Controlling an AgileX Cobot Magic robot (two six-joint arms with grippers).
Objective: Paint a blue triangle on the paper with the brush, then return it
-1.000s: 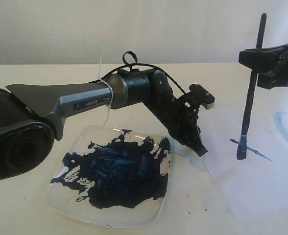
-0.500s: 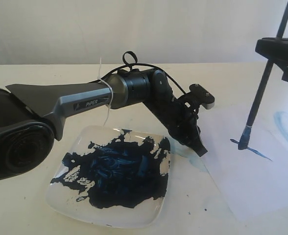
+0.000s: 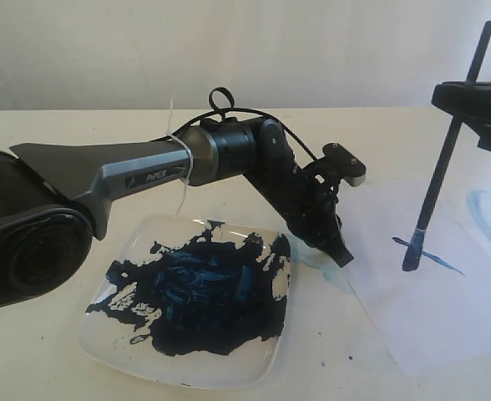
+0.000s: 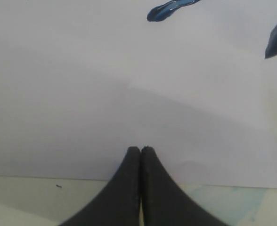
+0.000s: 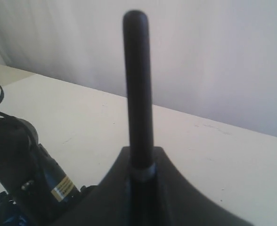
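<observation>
— Count, left to right?
— One paint-smeared plate (image 3: 103,330). One arm (image 3: 152,177) marked "PIPER". Its left gripper (image 3: 343,256) is empty at the edge of the one paper (image 3: 446,326); only the left wrist view shows its jaws touching.
— The brush?
— One brush (image 3: 440,171), tilted, tip above the paper by one dark stroke (image 3: 436,261), pinched in the right gripper (image 3: 463,93).
</observation>
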